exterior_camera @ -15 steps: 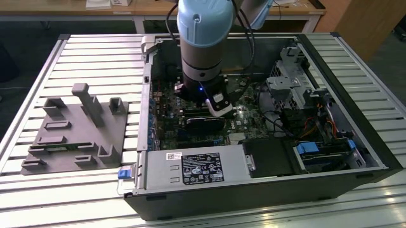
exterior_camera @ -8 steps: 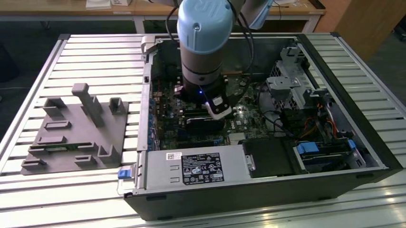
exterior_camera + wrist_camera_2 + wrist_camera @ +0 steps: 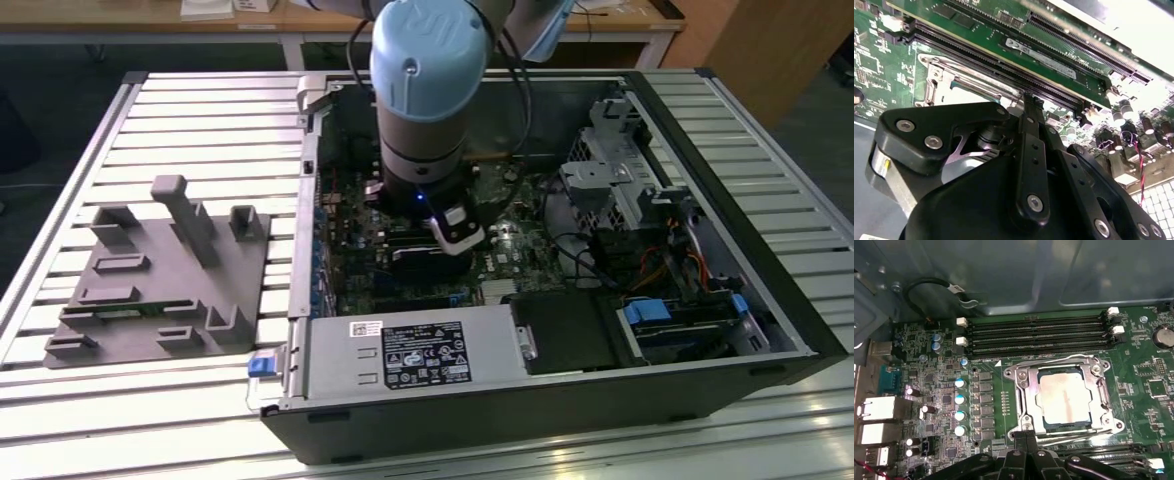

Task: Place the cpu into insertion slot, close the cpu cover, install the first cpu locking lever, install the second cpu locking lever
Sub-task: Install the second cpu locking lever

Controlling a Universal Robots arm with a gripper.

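Silver-grey square cpu point(image 3: 1064, 399) sits in the socket under its closed metal frame cover point(image 3: 1026, 390), black gripper point(image 3: 1026, 432) fingers pressed together empty beside it.

Reaches steeply down, the pale blue-grey arm point(image 3: 420, 90) near vertical in the exterior view, wrist ending in a white-and-black gripper point(image 3: 454, 235). Shows black linkage plates and bolted joints in both wrist views. Brings the fingers point(image 3: 1030, 107) together to a narrow tip, apparently closed with nothing between them, though the tip itself is partly hidden. Points the fingertips point(image 3: 1025, 432) down at a slight slant.
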